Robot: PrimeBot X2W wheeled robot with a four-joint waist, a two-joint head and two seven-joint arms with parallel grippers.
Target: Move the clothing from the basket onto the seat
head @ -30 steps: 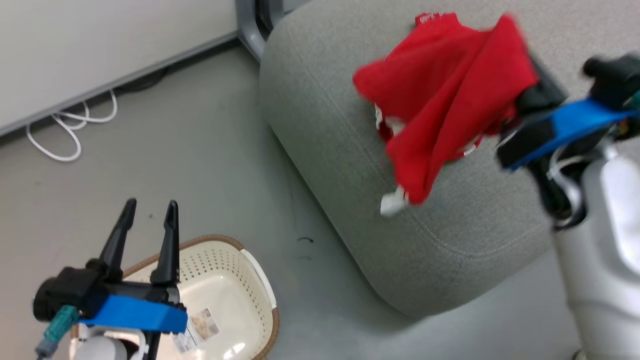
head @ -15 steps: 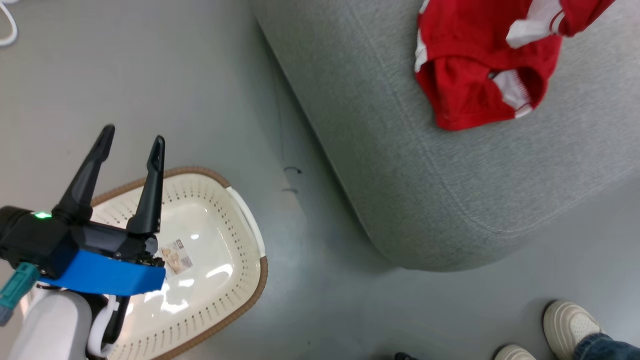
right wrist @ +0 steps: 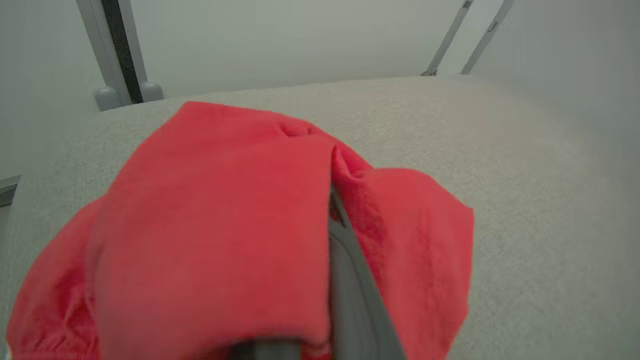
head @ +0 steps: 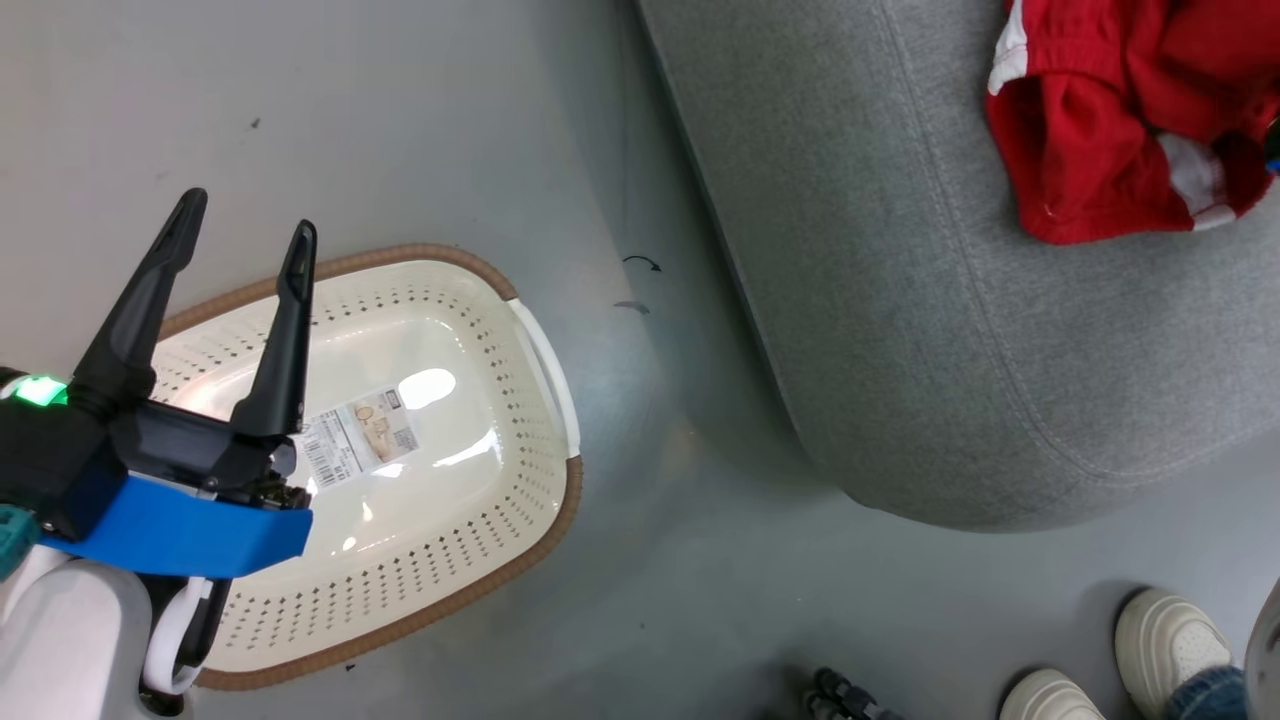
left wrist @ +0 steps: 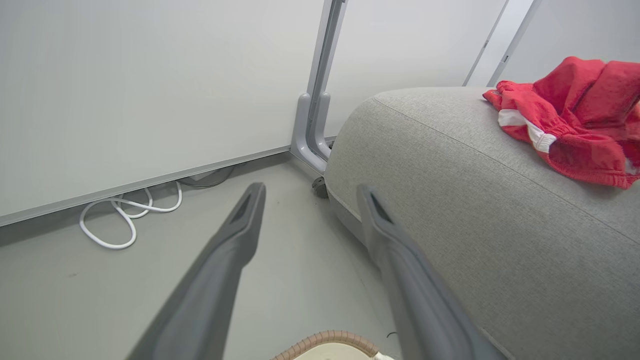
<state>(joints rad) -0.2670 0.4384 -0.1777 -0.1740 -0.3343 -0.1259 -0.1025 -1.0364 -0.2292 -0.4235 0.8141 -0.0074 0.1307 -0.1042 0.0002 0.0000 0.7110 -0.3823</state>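
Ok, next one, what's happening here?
The robot is moving laundry from the basket to the sofa. The basket, on the floor, holds no clothing, just a label, and the left gripper hangs open above it. The red clothing lies on the sofa, draped over the right gripper, which looks shut on it. A person's shoes show nearby.

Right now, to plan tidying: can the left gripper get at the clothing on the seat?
Probably not: left gripper hangs open over the basket; bare floor and seat lie between it and clothing.
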